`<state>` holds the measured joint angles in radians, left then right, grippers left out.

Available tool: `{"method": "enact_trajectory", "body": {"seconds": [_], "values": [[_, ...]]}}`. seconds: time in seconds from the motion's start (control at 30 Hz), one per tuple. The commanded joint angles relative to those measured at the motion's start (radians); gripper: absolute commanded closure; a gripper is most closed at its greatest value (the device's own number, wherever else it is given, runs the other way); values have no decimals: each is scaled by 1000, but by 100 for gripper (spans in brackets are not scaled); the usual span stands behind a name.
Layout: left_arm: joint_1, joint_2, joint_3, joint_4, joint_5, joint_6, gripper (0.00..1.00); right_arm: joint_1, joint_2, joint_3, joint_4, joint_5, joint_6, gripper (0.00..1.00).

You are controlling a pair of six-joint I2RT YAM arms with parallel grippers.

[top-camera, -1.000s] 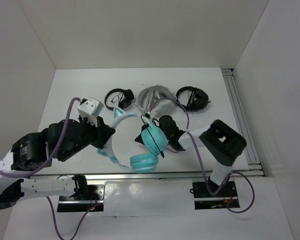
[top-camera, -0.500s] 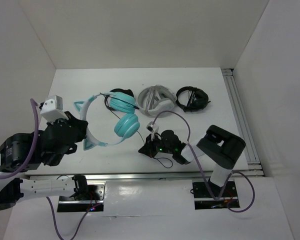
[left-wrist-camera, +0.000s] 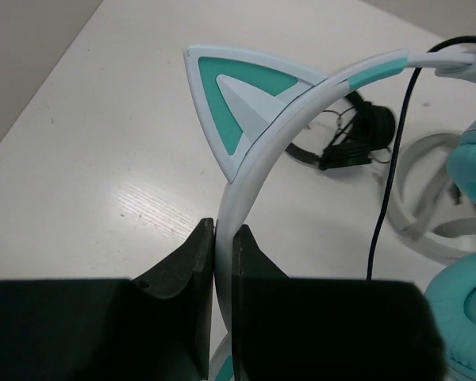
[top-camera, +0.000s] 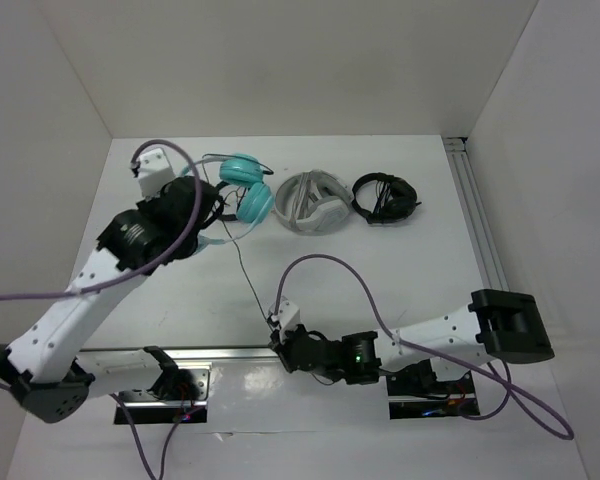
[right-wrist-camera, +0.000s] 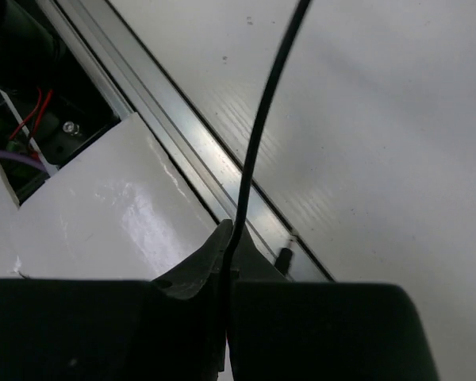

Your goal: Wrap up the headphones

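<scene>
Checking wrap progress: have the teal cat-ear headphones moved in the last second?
Yes. The teal cat-ear headphones moved back and left: from in front of the white-grey over-ear headphones to beside them on the left.

Plain white table (top-camera: pixel 410 270). The teal over-ear headphones (top-camera: pixel 254 203) have a pale mint headband, and the cat ear (left-wrist-camera: pixel 238 95) on it is pale mint around a teal triangle. Their thin black cable (top-camera: pixel 243 265) is unpatterned. Right of them are white-grey headphones (top-camera: pixel 313 203), then black headphones (top-camera: pixel 385 197).
</scene>
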<state>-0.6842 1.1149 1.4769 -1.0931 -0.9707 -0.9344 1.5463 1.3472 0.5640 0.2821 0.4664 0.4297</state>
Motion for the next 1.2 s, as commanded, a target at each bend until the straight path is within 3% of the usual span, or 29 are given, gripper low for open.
{"method": "enact_trajectory", "body": {"seconds": [0.0, 0.17, 0.3, 0.47, 0.63, 0.77, 0.9, 1.03, 1.17], "values": [[97, 62, -23, 194, 33, 108, 100, 86, -37, 127, -299, 279, 52, 100], [110, 172, -23, 147, 17, 141, 100, 132, -71, 255, -440, 319, -8, 100], [74, 284, 8, 24, 62, 181, 100, 132, -80, 358, -572, 456, -58, 100], [-14, 307, -156, 99, 174, 318, 100, 84, -167, 467, -665, 552, -196, 100], [-124, 292, -237, 186, 326, 423, 100, -35, -246, 513, -656, 529, -290, 100], [-205, 197, -297, 260, 539, 519, 100, -149, -296, 504, -667, 496, -324, 99], [-261, 94, -332, 291, 647, 546, 100, -268, -319, 458, -647, 476, -368, 97], [-337, 69, -303, 239, 684, 562, 100, -399, -310, 447, -621, 420, -402, 91], [-425, 60, -284, 164, 675, 525, 100, -592, -289, 447, -569, 261, -421, 91]]}}
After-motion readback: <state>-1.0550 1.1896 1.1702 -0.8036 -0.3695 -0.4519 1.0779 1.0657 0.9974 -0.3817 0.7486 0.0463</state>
